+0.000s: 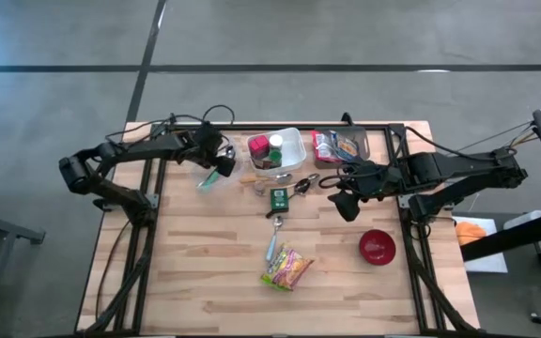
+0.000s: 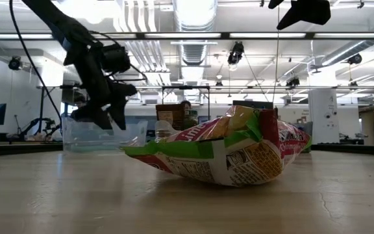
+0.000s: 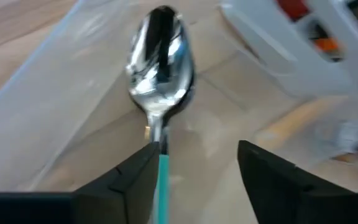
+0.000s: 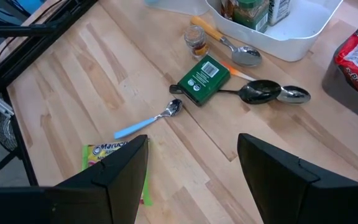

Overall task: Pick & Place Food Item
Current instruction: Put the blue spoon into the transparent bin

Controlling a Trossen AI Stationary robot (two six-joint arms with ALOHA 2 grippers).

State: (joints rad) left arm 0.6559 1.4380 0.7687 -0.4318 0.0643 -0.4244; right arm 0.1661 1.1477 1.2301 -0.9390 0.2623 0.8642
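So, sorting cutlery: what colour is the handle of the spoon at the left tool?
Teal spoon handle, clearest in the left wrist view.

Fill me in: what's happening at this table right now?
The left gripper is over a clear plastic container at the table's back left, its fingers open, with a teal-handled spoon lying in the container just ahead of them. The right gripper hangs open above the table's middle right, holding nothing. A noodle packet, a red bowl, a blue-handled spoon and a white bin of items sit untouched.
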